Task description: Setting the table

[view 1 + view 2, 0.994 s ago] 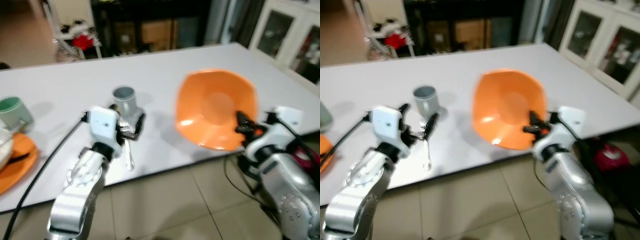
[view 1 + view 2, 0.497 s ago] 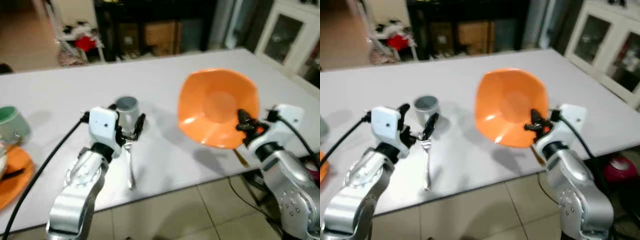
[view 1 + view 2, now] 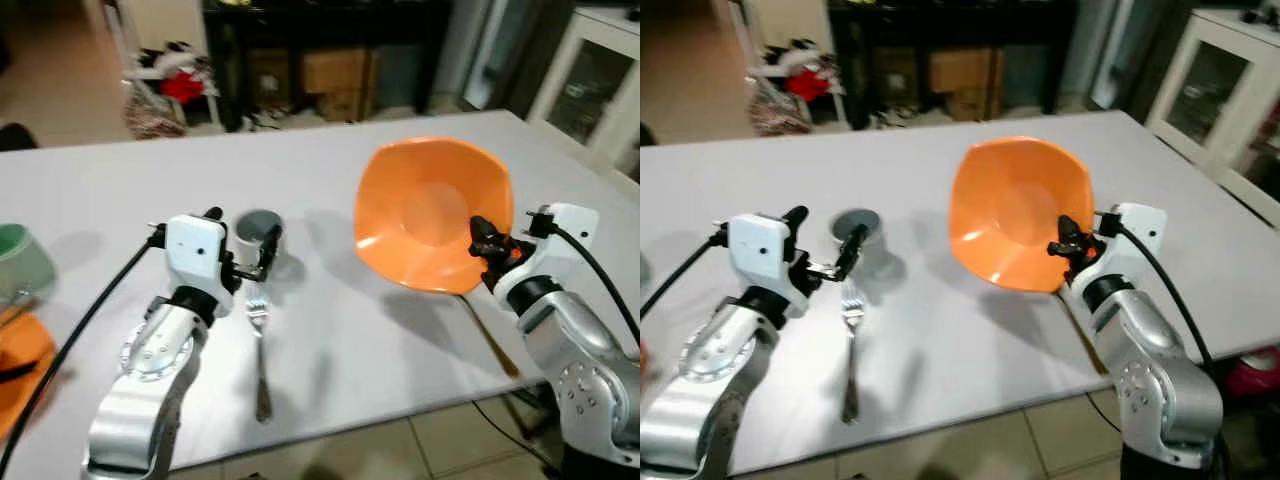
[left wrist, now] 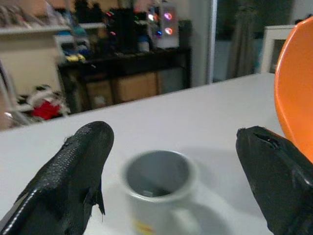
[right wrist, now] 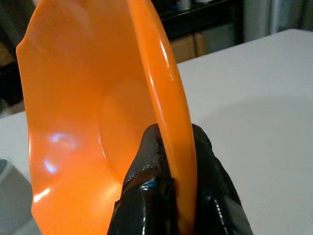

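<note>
The right gripper pinches the rim of the orange bowl, tilted above the bench. It looks stiff, light, probably slippery. Left gripper: jaws spread before the grey mug.

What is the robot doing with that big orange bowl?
The robot is setting a white table. Its right gripper pinches the rim of the orange bowl and holds it tilted up on its side above the table. Its left gripper is open and hovers beside a small grey mug. A fork lies flat on the table just in front of that gripper. At the table's left edge sit a green cup and an orange plate.
</note>
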Controlling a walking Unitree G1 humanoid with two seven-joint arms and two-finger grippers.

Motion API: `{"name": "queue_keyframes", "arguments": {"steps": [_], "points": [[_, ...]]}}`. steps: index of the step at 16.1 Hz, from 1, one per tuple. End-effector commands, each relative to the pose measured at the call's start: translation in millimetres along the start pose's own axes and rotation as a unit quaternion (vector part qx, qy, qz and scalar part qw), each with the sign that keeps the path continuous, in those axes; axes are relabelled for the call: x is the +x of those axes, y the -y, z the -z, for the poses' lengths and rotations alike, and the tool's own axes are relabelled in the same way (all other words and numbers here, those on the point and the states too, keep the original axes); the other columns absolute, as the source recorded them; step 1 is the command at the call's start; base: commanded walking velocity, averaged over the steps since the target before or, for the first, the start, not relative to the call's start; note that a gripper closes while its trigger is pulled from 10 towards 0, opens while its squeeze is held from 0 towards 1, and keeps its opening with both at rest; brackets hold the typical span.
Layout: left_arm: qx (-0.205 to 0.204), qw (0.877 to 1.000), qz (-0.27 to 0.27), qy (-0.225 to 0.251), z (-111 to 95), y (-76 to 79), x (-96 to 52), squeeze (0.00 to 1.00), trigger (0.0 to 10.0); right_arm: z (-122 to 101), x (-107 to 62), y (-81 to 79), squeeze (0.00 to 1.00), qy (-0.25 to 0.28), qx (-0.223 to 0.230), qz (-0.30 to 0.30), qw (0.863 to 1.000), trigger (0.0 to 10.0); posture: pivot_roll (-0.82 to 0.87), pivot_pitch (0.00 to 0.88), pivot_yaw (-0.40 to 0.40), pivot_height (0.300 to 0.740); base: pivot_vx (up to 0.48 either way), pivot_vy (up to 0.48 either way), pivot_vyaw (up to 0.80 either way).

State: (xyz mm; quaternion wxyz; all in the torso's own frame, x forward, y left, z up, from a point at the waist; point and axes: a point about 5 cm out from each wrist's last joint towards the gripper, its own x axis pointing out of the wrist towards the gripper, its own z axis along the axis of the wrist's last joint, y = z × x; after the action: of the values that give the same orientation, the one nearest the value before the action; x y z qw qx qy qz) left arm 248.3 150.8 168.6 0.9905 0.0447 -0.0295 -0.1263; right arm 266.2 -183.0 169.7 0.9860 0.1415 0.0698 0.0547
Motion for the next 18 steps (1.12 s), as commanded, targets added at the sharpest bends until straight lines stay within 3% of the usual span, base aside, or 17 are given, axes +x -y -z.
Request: {"name": "queue_keyframes", "arguments": {"steps": [1, 4, 9, 11, 15, 18], "points": [[0.008, 1.000, 0.013, 0.013, -6.6, -2.7, 0.8, 0.00, 10.0, -1.3, 10.0, -11.3, 0.00, -0.011, 0.027, -0.039, 0.999, 10.0, 0.15, 0.000, -0.014, 0.740, 0.000, 0.000, 0.00], [0.013, 0.998, 0.061, 0.026, -14.7, -1.3, 1.4, 0.00, 10.0, -1.3, 33.2, -1.7, 0.00, -0.034, 0.104, -0.037, 0.993, 10.0, 0.16, 0.000, 0.002, 0.740, 0.000, 0.000, 0.00], [0.012, 0.989, 0.147, 0.018, -17.7, 5.1, 0.6, 0.00, 10.0, -6.9, 67.2, 11.5, 0.00, -0.065, 0.170, -0.023, 0.983, 10.0, 0.16, 0.000, 0.017, 0.740, 0.000, 0.000, 0.00], [0.016, 0.982, 0.190, 0.000, -15.3, 7.3, -4.6, 0.00, 10.0, -2.3, 82.8, 18.4, 0.00, -0.115, 0.217, -0.025, 0.969, 10.0, 0.16, 0.000, 0.021, 0.740, 0.000, 0.000, 0.00], [0.017, 0.976, 0.218, -0.015, -13.5, 10.3, -9.0, 0.00, 10.0, 1.5, 95.4, 22.0, 0.00, -0.152, 0.262, -0.020, 0.953, 10.0, 0.17, 0.000, 0.022, 0.740, 0.000, 0.000, 0.00], [0.018, 0.966, 0.255, -0.038, -11.2, 14.7, -18.5, 0.00, 10.0, 13.5, 101.7, 20.3, 0.00, -0.222, 0.281, -0.014, 0.934, 10.0, 0.19, 0.000, 0.020, 0.740, 0.000, 0.000, 0.00]]}}
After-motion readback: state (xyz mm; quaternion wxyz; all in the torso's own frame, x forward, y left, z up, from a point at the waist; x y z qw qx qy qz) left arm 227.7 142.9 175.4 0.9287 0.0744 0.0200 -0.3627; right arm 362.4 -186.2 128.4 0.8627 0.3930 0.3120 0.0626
